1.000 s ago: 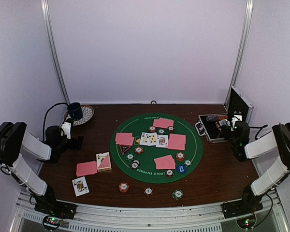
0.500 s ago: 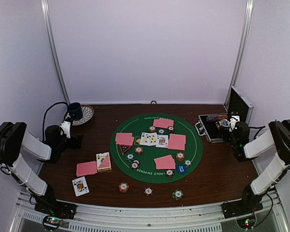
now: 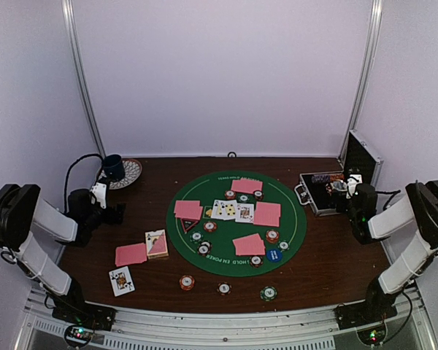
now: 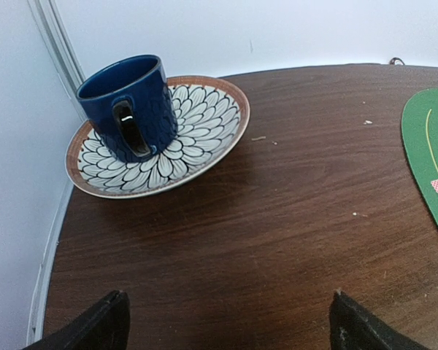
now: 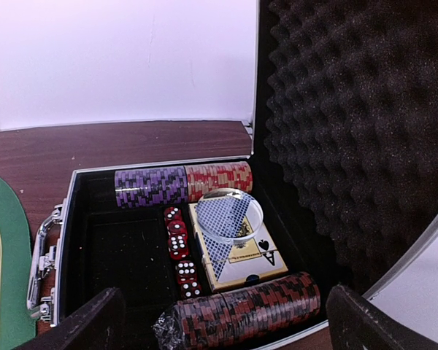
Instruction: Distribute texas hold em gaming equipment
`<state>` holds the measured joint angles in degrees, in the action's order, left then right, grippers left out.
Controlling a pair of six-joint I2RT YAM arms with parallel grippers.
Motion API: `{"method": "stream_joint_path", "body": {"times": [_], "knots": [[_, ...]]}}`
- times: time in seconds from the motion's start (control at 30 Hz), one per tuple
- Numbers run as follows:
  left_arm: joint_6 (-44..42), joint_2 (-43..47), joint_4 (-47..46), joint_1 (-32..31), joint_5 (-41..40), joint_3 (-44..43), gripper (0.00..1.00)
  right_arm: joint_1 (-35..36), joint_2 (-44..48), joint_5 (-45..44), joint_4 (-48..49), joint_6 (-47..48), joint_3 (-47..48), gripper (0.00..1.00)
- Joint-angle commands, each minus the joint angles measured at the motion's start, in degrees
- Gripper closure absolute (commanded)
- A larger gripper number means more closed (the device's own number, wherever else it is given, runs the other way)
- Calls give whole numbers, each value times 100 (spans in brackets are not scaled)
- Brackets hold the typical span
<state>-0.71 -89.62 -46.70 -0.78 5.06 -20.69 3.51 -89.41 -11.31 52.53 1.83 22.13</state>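
Pink-backed cards [image 3: 248, 245] and three face-up cards [image 3: 230, 211] lie on the round green mat [image 3: 236, 271], along with striped chips [image 3: 272, 235], a red triangle [image 3: 189, 224] and a blue disc [image 3: 274, 255]. Off the mat at the left are a deck [image 3: 157, 243], a pink card [image 3: 131, 254] and a face-up card [image 3: 121, 281]. Three chips [image 3: 224, 288] lie near the front edge. My left gripper [image 3: 108, 203] [image 4: 226, 321] is open over bare wood, empty. My right gripper [image 3: 348, 191] [image 5: 223, 313] is open, empty, facing into the chip case.
A dark blue cup [image 4: 128, 106] stands on a patterned plate [image 4: 204, 127] at the back left. The open silver-and-black case [image 3: 304, 191] [image 5: 160, 163] at the right holds chip rolls [image 5: 248, 310], red dice [image 5: 179, 248], a boxed deck [image 5: 237, 259] and a clear disc [image 5: 228, 214]. Its foam lid [image 5: 358, 124] stands upright.
The right arm has shifted slightly beside the case. Both grippers stay open and nothing on the table has moved.
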Motion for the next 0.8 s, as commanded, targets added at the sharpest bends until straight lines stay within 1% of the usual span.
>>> {"method": "stream_joint_path", "body": {"times": [0.0, 0.23, 0.43, 0.77], "knots": [[53, -24, -326, 25, -45, 5, 3, -34, 20, 41, 188, 37, 8, 1], [53, -23, -323, 25, -41, 6, 2, -21, 20, 73, 226, 69, -14, 0], [50, -28, -330, 25, -41, 4, 2, -17, 27, 599, 224, 285, -22, 0], [51, -26, -329, 25, -46, 7, 2, -25, 17, 630, 92, 245, 54, 1]]}}
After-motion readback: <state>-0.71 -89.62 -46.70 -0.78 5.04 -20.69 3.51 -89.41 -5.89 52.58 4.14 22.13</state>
